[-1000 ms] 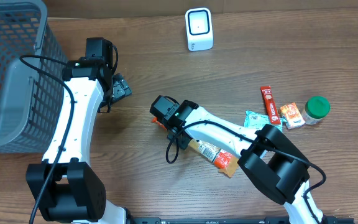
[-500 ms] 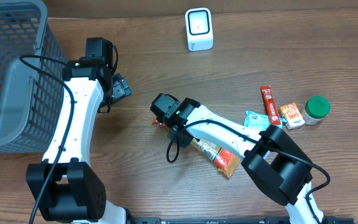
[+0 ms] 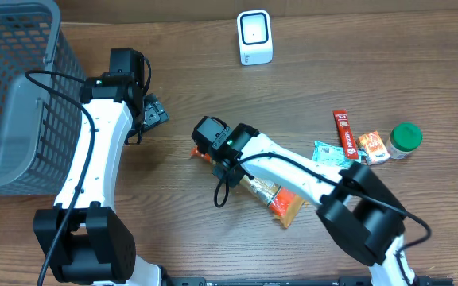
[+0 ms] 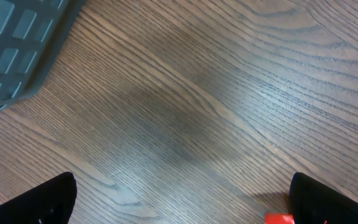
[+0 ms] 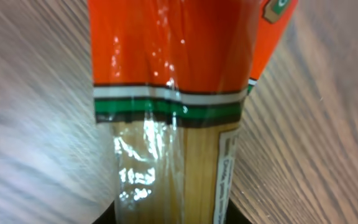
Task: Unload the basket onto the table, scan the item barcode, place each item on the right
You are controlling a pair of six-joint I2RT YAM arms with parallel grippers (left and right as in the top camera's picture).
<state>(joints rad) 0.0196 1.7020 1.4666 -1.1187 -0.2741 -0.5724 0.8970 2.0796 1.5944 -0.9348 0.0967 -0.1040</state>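
- Gripping the pasta packet (image 3: 281,205) around its middle, the right tool (image 3: 207,156) was closed on it near the middle of the table (image 3: 356,63). The rest of the packet was held up off the wood, slanting away under the forearm.
- A grip around the middle probably left the long faces free, so a printed code could be turned toward the reader.
- Scanner (image 3: 254,37): a small white box with a dark window, upright at the far edge, well apart from the packet. Judged that the packet was already lifted but had yet to be carried there.
- Packet close up (image 5: 173,50): glossy orange film, crinkled and catching glare, with a green-and-white band. Below that was a clear window with straight pale strands inside. A slim white label ran along one side; no barcode could be made out.
- The contents looked stiff, the wrap slippery; a long, narrow load likely to sag or swing at either end.
- Left tool (image 4: 185,202) hung open over bare wood grain beside the basket (image 3: 6,95), holding nothing. Its dark fingertips showed only at the frame's lower corners.
- Basket: grey plastic mesh with tall walls.
- Green-lidded jar (image 3: 406,137) and flat sachets were clustered to the right, untouched.
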